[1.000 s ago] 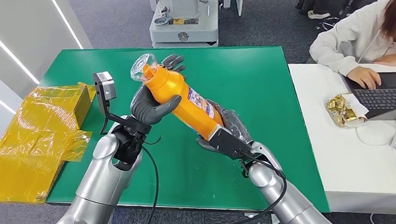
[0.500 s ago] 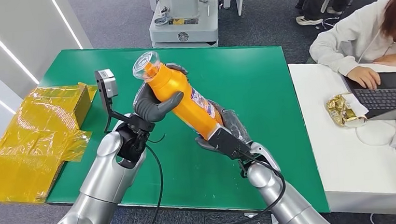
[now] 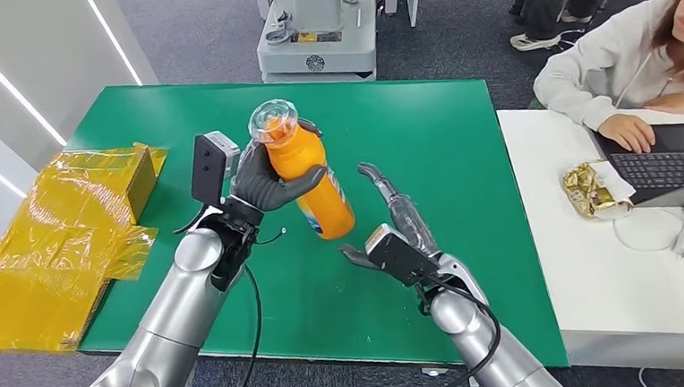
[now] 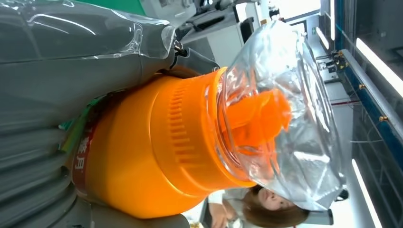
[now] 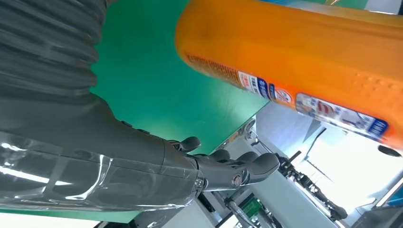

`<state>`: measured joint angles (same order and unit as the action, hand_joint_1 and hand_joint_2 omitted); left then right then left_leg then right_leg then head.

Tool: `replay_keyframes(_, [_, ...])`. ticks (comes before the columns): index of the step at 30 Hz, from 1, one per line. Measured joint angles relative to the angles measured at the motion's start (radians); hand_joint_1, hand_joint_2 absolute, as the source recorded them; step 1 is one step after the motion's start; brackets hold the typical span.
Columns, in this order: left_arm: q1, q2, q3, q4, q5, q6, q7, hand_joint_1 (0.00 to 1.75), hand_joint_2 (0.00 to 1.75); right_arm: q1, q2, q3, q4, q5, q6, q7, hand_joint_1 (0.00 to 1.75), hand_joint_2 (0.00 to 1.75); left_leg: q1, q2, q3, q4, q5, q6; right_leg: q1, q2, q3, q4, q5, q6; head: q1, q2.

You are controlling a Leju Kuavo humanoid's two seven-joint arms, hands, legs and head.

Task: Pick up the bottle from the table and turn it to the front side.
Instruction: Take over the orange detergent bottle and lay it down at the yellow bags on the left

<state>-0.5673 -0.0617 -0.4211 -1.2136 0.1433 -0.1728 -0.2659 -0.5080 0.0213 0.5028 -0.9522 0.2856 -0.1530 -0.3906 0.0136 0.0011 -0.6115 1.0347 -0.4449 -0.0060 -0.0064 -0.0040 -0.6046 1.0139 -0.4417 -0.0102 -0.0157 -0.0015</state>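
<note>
The bottle (image 3: 308, 173) is orange, with a clear cap (image 3: 273, 121) over an orange spout, and hangs in the air above the green table (image 3: 443, 142), tilted with the cap toward the far side and the base toward the robot. The left hand (image 3: 270, 182) alone holds it, thumb and fingers wrapped around the upper body just below the cap. The right hand (image 3: 394, 231) is near the base but apart from it, its fingers spread and holding nothing.

The main risk, as I judge it, is a slip: one hand grips a smooth plastic bottle high up, so the heavier lower end can swing or slide through the fingers while it is turned. If it drops, it hits the table and may roll. A regrasp by the right hand could also knock the base sideways if it comes in off line. The label (image 5: 304, 102) runs along one side, and I cannot tell whether it faces front yet.

The plastic is opaque, so what it holds and how full it is cannot be told. The cap is on.
</note>
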Motion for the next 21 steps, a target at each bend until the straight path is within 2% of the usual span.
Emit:
replay_keyframes(2, [-0.006, 0.007, 0.0, 0.008, -0.093, 0.051, -0.007, 1.75, 1.75, 0.017, -0.013, -0.001, -0.025, -0.007, 0.001, -0.001, 0.0, 1.75, 0.0, 0.0, 0.0, 0.0, 0.0, 0.0, 0.0, -0.001, 0.0, 0.0, 0.0, 0.0, 0.0, 0.0])
replay_keyframes(8, [-0.051, 0.069, 0.019, 0.07, -0.539, 0.253, -0.013, 1.75, 1.75, 0.134, -0.091, -0.02, -0.21, -0.044, 0.005, -0.007, 0.0, 1.75, 0.0, 0.0, -0.001, 0.0, 0.0, 0.0, 0.0, 0.0, 0.0, 0.0, 0.0, 0.0, 0.0, 0.0])
replay_keyframes(13, [-0.087, 0.134, 0.02, 0.134, -0.997, 0.436, 0.058, 1.75, 1.75, 0.242, -0.128, -0.077, -0.399, -0.037, 0.004, -0.008, 0.0, 1.75, 0.0, 0.0, 0.0, 0.0, 0.0, 0.0, 0.0, 0.0, -0.001, 0.0, 0.0, 0.0, 0.0, 0.0])
replay_keyframes(18, [-0.088, 0.161, 0.018, 0.166, -1.125, 0.469, 0.098, 1.75, 1.75, 0.298, -0.143, -0.12, -0.503, -0.028, 0.007, -0.01, 0.0, 1.75, 0.0, 0.0, -0.001, 0.0, 0.0, 0.0, 0.0, 0.0, -0.001, 0.0, 0.0, 0.0, 0.0, 0.0])
replay_keyframes(21, [-0.085, 0.17, 0.013, 0.174, -1.266, 0.488, 0.158, 1.75, 1.75, 0.341, -0.149, -0.152, -0.557, -0.015, 0.0, -0.016, 0.0, 1.75, 0.0, 0.0, -0.001, 0.0, 0.0, 0.0, 0.0, 0.0, -0.001, 0.0, 0.0, 0.0, 0.0, 0.0])
